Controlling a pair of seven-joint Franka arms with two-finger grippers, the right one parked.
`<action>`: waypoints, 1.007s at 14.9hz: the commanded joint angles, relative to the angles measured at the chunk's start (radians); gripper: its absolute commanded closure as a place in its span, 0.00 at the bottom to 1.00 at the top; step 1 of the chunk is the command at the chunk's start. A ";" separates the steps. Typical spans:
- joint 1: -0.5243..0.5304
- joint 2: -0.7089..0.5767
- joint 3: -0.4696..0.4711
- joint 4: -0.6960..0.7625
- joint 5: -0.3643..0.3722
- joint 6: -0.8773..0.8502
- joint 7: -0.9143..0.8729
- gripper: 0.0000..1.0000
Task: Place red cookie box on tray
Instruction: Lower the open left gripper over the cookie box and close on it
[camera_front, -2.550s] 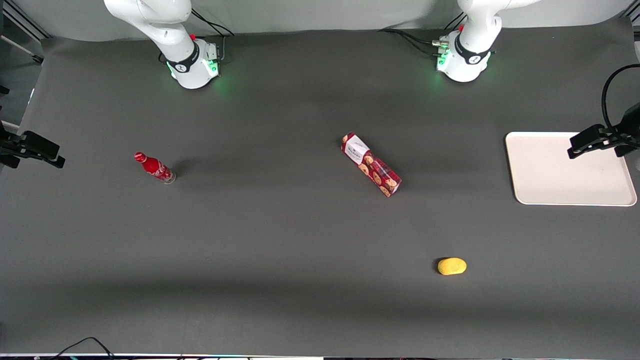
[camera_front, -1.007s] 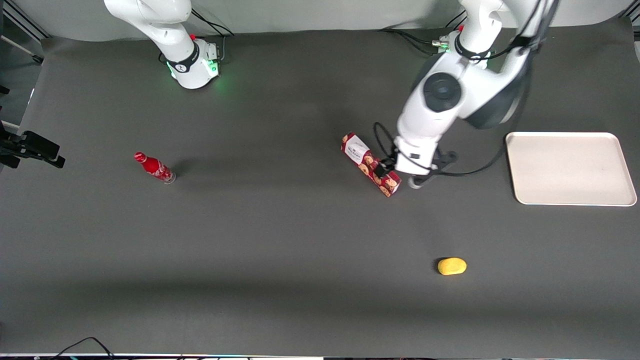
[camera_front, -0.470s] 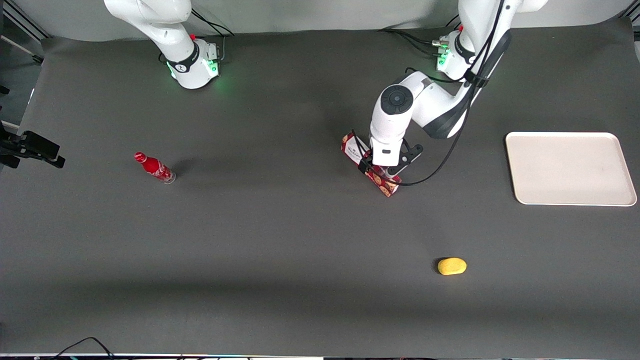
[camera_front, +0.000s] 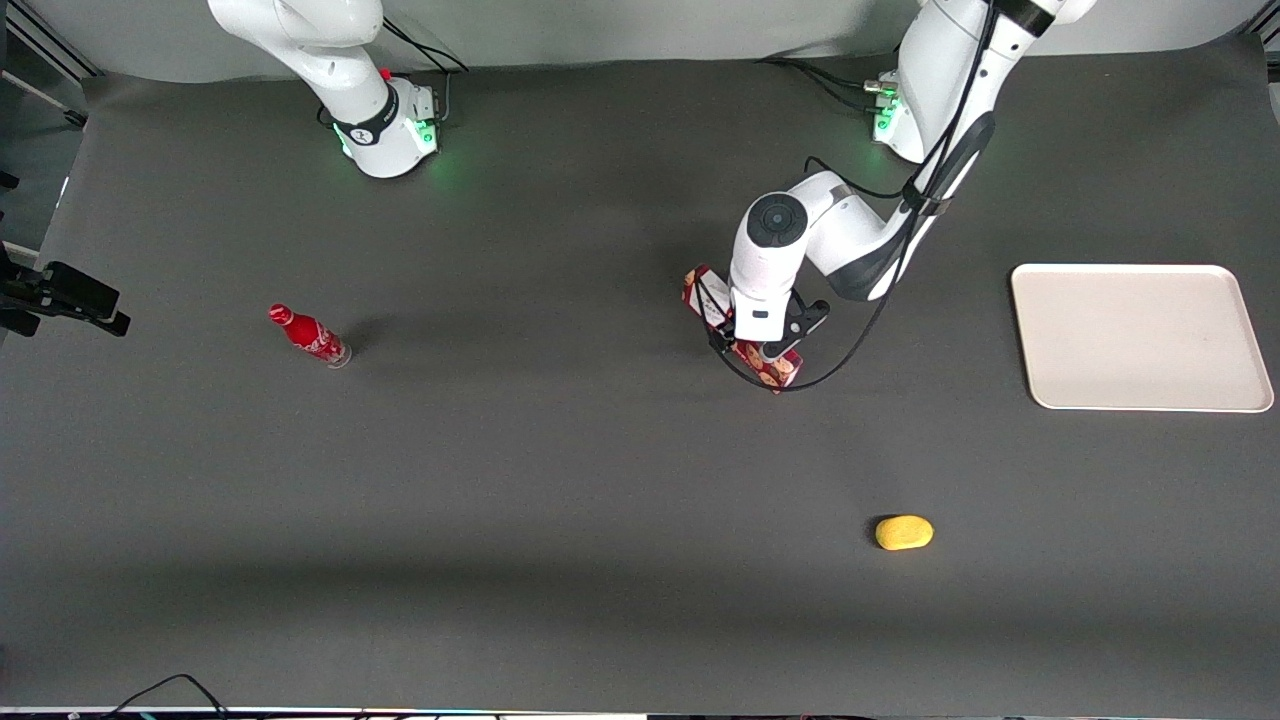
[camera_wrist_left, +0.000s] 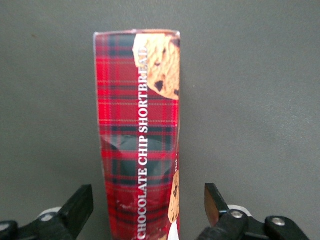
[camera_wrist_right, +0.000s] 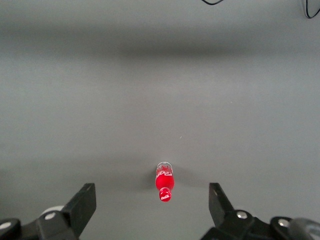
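The red cookie box (camera_front: 741, 333) lies flat on the dark counter (camera_front: 560, 470) near mid-table, well apart from the cream tray (camera_front: 1140, 337), which sits toward the working arm's end. The end effector (camera_wrist_left: 148, 207) is right over the box w/ fingers spread, one finger (camera_wrist_left: 80, 205) on each long side and a gap on both, so it's released and gripping nothing yet. In the wrist view the box shows plaid print, a cookie photo and "CHOCOLATE CHIP SHORTBREAD" lettering running along its length. Its long axis lies diagonal in the front view: the white-label end is farther from the front camera and toward the parked arm, the other end nearer and toward the tray. Probably a light, stiff cardboard carton w/ glossy skin, a bit slippery, and thin walls could dent if squeezed hard. Best hold looks like across the narrow width near mid-length, approx where the fingers straddle it now, so it won't tip when lifted.
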 joint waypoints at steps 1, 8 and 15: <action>-0.008 0.005 0.005 0.004 0.028 0.018 -0.037 0.40; -0.005 0.004 0.005 0.013 0.027 0.005 -0.031 1.00; 0.044 -0.056 0.002 0.084 -0.009 -0.040 0.079 1.00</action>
